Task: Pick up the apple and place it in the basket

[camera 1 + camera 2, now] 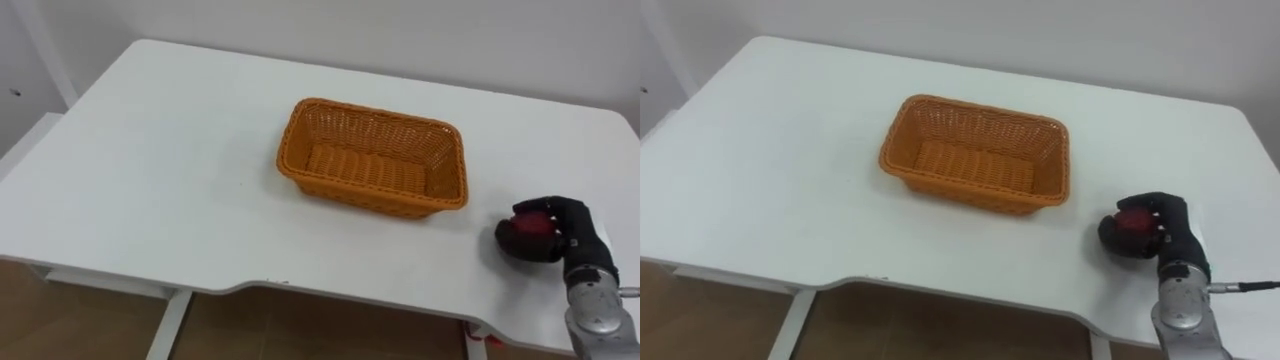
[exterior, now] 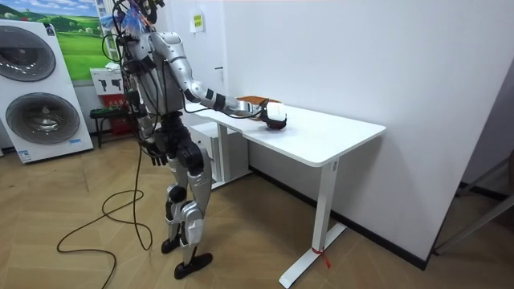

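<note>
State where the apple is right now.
The apple is at the eye views' lower right, wrapped in the right hand over the table, right of the basket.

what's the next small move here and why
Probably lift: the right robot hand is curled round the red apple, down at the table, just right of the empty orange basket. Raising it first should let it clear the basket's rim.

basket [image 1: 372, 112]: woven wicker, rough, matt | table [image 1: 150, 170] under basket: white top, smooth, faint sheen | apple [image 1: 533, 224] right of basket: red skin, slightly glossy | right hand [image 1: 572, 228] round apple: black, matt covering | floor [image 1: 90, 325] below basket: wood-look, smooth
</note>
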